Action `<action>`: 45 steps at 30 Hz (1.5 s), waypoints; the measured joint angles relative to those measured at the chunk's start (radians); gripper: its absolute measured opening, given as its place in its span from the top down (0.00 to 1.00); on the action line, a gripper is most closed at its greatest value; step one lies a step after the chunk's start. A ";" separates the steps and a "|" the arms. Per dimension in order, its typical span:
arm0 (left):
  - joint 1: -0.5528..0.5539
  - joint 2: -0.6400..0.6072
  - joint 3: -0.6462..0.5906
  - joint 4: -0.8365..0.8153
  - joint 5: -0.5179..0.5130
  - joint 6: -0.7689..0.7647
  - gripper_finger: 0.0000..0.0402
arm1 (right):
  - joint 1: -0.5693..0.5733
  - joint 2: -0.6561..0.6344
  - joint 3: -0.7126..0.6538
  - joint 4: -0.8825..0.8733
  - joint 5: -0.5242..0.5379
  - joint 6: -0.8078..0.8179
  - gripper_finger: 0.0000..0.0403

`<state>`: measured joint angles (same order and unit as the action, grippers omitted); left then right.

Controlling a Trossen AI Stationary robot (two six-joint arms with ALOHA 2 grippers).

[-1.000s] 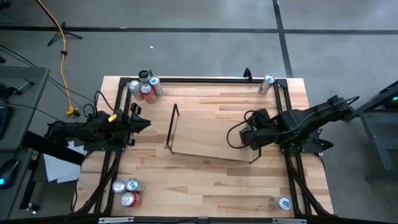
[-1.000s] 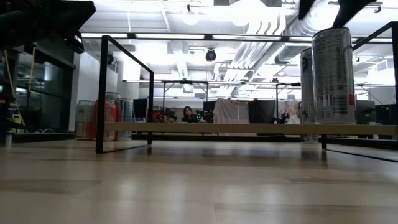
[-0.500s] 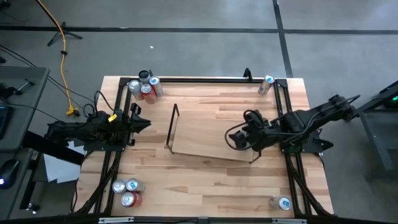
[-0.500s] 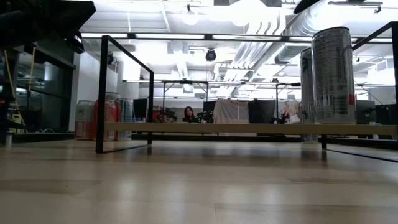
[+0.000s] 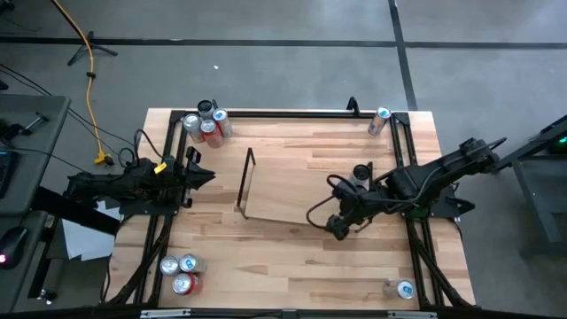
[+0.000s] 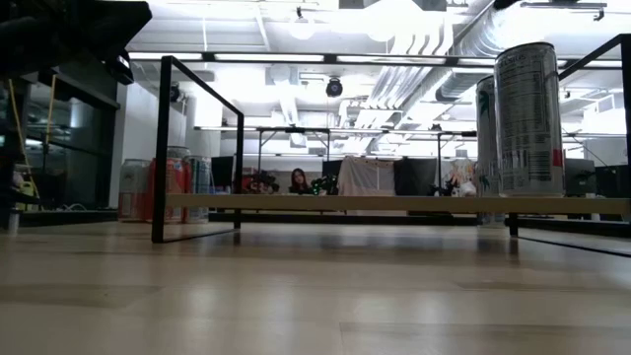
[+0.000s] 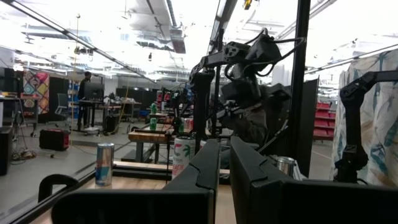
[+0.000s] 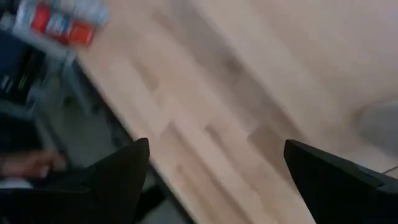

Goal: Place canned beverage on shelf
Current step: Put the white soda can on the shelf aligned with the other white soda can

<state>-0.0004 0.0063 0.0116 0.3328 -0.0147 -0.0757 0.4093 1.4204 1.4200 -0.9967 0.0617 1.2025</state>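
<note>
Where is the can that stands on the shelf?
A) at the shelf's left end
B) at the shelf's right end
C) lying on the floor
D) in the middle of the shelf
B: in the high view, the can stands on the shelf at its right end, and the open right hand is apart from it.

I count one shelf (image 5: 283, 202) and ten cans. One can (image 5: 361, 172) stands on the shelf's right end. Off its left end sit a bunch of four (image 5: 209, 129) and a bunch of three (image 5: 182, 283), and off its right end a far can (image 5: 382, 115) and a near can (image 5: 403, 289).
</note>
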 joint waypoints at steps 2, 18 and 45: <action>0.000 0.000 0.000 0.000 0.000 0.000 0.99 | -0.008 -0.002 0.000 -0.007 -0.052 -0.031 0.12; 0.000 0.000 0.000 0.000 0.000 0.000 0.99 | -0.007 -0.008 0.000 -0.292 -0.060 -0.296 0.96; 0.000 0.000 0.000 0.000 0.000 0.000 0.99 | -0.087 -0.004 -0.004 -0.436 0.089 -0.365 1.00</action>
<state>-0.0002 0.0063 0.0116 0.3328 -0.0147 -0.0757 0.3222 1.4162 1.4162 -1.4327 0.1506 0.8379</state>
